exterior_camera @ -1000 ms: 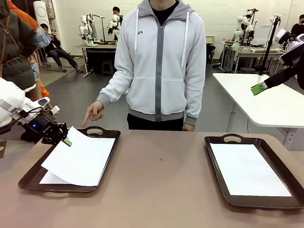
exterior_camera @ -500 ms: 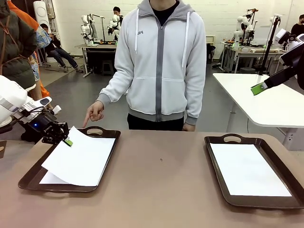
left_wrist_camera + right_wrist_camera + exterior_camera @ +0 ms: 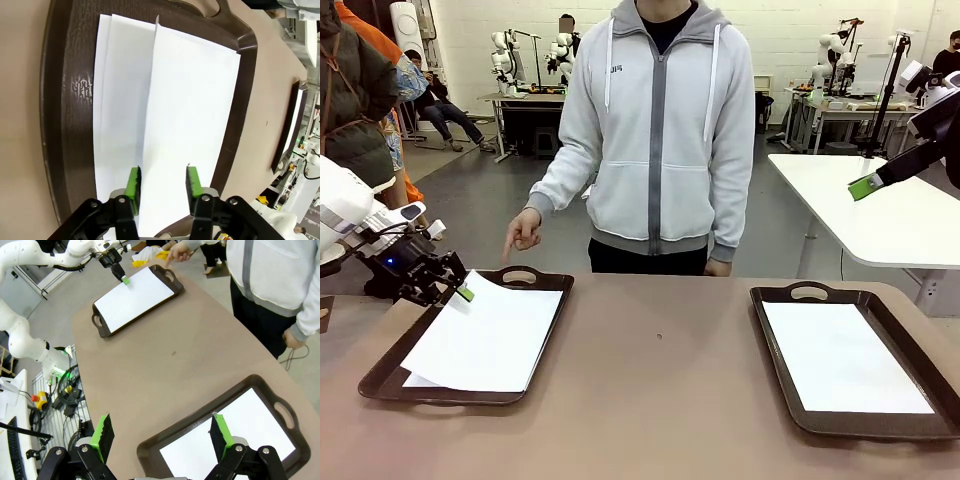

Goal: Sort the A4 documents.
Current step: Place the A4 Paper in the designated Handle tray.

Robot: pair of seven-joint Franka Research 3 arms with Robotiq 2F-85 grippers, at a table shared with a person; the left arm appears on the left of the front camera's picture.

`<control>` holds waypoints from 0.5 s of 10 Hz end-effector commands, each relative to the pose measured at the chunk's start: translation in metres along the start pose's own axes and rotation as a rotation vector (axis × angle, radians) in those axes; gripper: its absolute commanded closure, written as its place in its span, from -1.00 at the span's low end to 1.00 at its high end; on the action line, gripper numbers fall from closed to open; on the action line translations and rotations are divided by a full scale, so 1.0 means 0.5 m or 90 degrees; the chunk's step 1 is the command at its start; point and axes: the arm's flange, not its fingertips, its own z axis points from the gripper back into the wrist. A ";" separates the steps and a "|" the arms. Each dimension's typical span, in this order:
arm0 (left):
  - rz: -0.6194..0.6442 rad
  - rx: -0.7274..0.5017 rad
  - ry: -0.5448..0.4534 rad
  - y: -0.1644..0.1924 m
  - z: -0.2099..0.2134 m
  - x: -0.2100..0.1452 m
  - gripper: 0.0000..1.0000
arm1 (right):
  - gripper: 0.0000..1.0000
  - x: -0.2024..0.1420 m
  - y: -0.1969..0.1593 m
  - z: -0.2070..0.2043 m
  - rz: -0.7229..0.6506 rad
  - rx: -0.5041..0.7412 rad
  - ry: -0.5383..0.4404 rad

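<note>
White A4 documents lie stacked in left brown tray; another sheet in right tray.
My left tool is spread over the top sheet's edge, not pinching. My right tool hangs wide apart above the counter.

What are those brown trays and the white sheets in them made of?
The trays look like moulded plastic, dark brown with a faint gloss and a grained texture; I can't be certain. The white sheets look like thin matte paper: the top one bends along a soft fold line.

left tray | right tray | brown table
</note>
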 end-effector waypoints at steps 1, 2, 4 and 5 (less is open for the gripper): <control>0.012 0.037 -0.010 -0.005 0.024 -0.012 -0.26 | -1.00 -0.001 0.001 -0.002 0.003 0.000 0.006; 0.010 0.045 -0.012 -0.008 0.033 -0.015 -0.95 | -1.00 -0.001 0.001 -0.002 0.003 0.000 0.006; 0.012 0.032 -0.007 -0.008 0.045 -0.018 -1.00 | -1.00 -0.001 0.001 -0.002 0.003 0.000 0.006; 0.009 0.028 -0.008 -0.012 0.048 -0.020 -1.00 | -1.00 -0.001 0.001 -0.002 0.003 0.000 0.006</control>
